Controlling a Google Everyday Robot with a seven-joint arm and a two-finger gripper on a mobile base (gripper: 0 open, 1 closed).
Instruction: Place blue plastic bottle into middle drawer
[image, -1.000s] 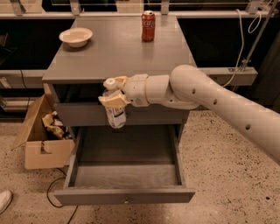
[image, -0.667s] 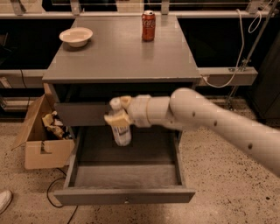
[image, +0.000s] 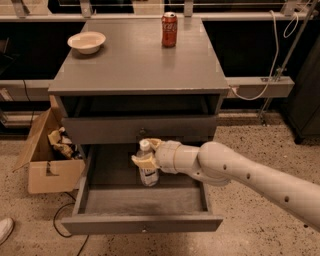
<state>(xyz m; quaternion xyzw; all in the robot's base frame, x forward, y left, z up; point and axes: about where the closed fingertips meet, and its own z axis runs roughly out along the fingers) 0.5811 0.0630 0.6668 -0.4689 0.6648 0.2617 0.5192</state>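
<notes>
Tool (image: 145, 158) is clamped on the blue plastic bottle (image: 149, 176) near its neck. The bottle is upright inside the open middle drawer (image: 145, 202), toward the drawer's back. Above the drawer, the table (image: 135, 65) holds a red can (image: 169, 30) and a bowl (image: 86, 42). Cardboard box (image: 45, 162) sits left of the drawer.

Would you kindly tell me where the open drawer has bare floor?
The middle drawer floor is bare between the blue plastic bottle and the front panel, and beside each side wall. Crowded only mid-back, where the gripper holds the bottle.

High front view, jaws over middle drawer (image: 150, 201)
</notes>
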